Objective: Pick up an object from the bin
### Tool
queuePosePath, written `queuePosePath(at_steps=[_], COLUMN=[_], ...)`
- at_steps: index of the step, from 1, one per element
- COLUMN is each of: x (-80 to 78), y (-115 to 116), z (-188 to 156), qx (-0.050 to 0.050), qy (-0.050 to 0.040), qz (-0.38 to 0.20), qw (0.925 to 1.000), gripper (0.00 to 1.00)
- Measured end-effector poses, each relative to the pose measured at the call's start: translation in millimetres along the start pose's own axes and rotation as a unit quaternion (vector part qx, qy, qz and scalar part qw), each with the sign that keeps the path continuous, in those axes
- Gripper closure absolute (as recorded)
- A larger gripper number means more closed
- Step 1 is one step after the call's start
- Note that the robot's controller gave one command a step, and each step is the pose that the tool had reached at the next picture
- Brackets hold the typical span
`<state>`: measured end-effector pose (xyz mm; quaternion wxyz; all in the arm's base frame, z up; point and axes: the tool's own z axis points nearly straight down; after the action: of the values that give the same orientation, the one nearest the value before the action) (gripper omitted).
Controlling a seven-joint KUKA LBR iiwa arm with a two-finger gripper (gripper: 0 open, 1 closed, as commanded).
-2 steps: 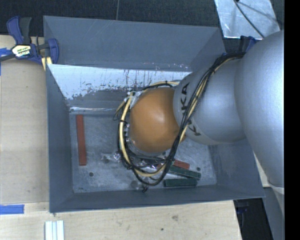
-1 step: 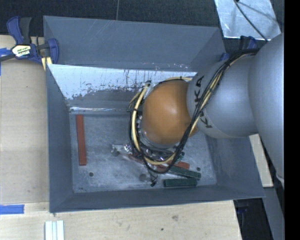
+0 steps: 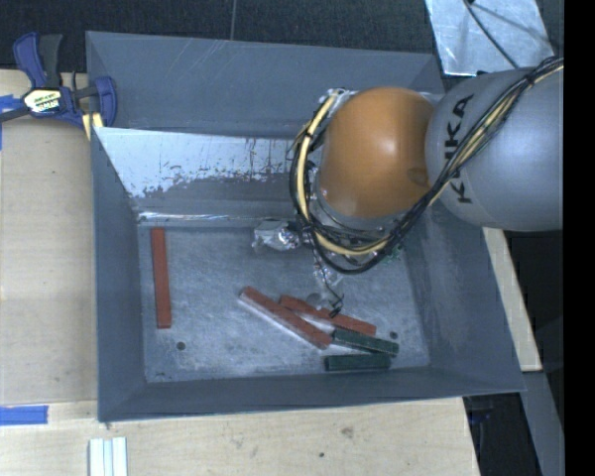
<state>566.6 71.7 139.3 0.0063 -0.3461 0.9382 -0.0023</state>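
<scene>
Grey metal bin (image 3: 119, 266): the arm enters from the right, with its orange cover (image 3: 372, 152) above the rear right of the floor. The hand (image 3: 327, 288) projects below the cover, directly over a small heap at front right. Open or closed: cannot tell. Contact with the heap: cannot tell.

Heap contents: several flat, slender reddish-brown bars (image 3: 307, 313), crossed and overlapping, slanting down to the right. Two dark green bars (image 3: 359, 362) lie at their right end, near the front wall.

Apart from the heap: a lone reddish-brown bar (image 3: 162, 278) along the left wall.
</scene>
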Motion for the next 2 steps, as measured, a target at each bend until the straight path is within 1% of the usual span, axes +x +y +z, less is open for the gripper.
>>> queuePosePath(at_steps=[1,2], x=[27.8,25.4], y=[41.6,15.5], z=[1.7,72.3], qx=[-0.003,-0.004], qy=[0.0056,0.007], qz=[0.191,0.2], qw=[0.9816,0.9797], gripper=[0.0,0.0])
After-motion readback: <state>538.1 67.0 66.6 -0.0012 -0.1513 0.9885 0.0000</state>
